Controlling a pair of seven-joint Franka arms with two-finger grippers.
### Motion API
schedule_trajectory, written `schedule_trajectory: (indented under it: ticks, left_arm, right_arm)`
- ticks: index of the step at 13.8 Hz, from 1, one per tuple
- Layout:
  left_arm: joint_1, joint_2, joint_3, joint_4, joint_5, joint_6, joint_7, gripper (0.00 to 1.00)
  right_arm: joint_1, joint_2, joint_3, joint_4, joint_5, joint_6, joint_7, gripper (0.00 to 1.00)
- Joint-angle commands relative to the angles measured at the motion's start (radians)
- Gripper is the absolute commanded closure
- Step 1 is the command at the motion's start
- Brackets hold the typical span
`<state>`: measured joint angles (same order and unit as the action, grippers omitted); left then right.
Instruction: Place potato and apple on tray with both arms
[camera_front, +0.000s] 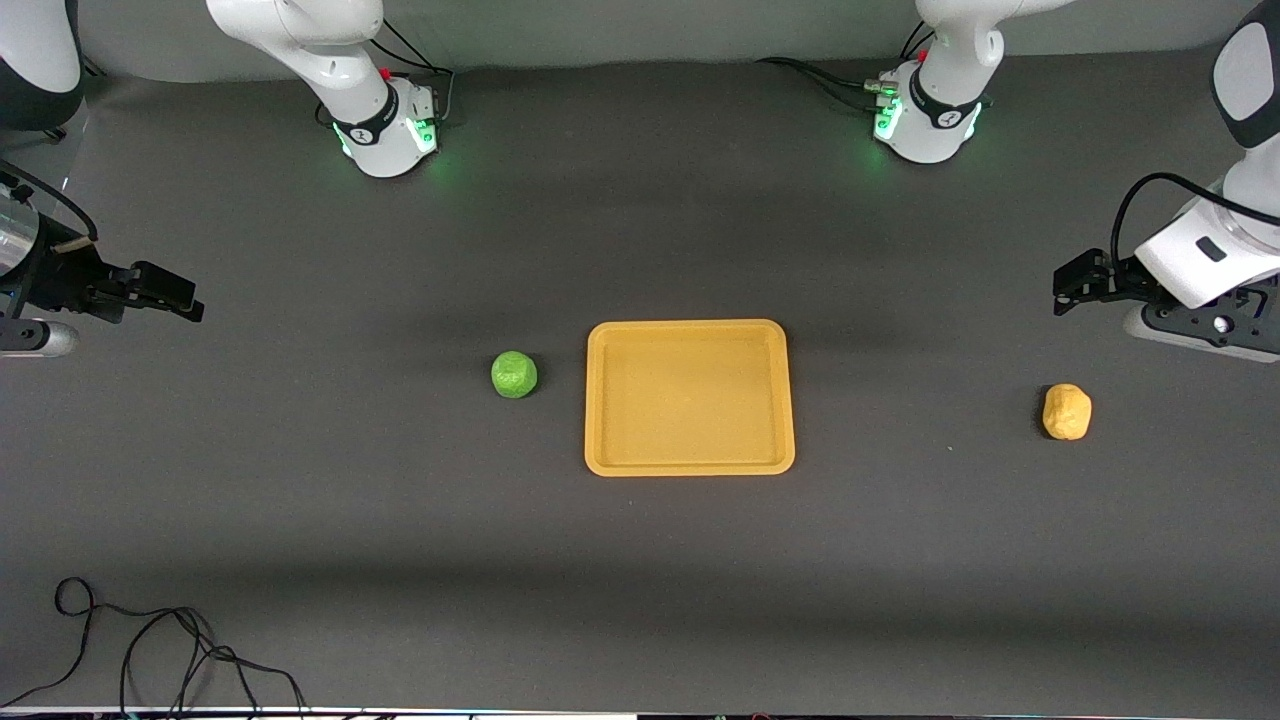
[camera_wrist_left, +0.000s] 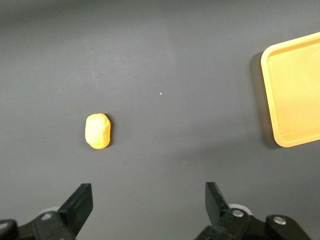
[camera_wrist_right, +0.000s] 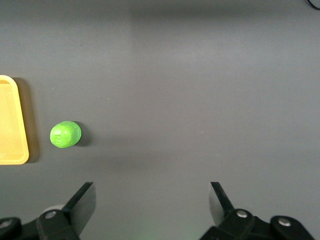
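The orange-yellow tray (camera_front: 690, 328) lies flat and empty at the table's middle. The green apple (camera_front: 514, 374) sits on the table beside the tray, toward the right arm's end. The yellow-orange potato (camera_front: 1066, 411) sits apart from the tray, toward the left arm's end. My left gripper (camera_front: 1066, 288) is open and empty, up over bare table close to the potato. In the left wrist view the gripper (camera_wrist_left: 148, 195), the potato (camera_wrist_left: 97, 131) and the tray (camera_wrist_left: 295, 95) show. My right gripper (camera_front: 180, 297) is open and empty over bare table at the right arm's end. In the right wrist view the gripper (camera_wrist_right: 151, 192), the apple (camera_wrist_right: 65, 134) and the tray (camera_wrist_right: 10, 120) show.
The two arm bases (camera_front: 390, 125) (camera_front: 925, 120) stand lit green along the table edge farthest from the front camera. A loose black cable (camera_front: 150, 650) lies at the nearest edge, toward the right arm's end. The table is a dark grey mat.
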<state>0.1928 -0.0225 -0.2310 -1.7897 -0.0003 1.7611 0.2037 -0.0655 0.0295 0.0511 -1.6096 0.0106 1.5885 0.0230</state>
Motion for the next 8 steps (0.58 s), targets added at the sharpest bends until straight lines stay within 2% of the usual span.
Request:
schedule_trajectory:
  ticks: [1, 8]
  left_arm:
    - [0.002, 0.004, -0.001, 0.007, 0.013, 0.009, 0.01, 0.0]
    - [0.005, 0.027, 0.002, 0.001, 0.013, 0.03, 0.019, 0.0]
  right_arm:
    - [0.007, -0.007, -0.011, 0.008, 0.002, -0.016, -0.008, 0.0]
    - [0.007, 0.004, -0.01, 0.019, 0.002, -0.021, 0.005, 0.0]
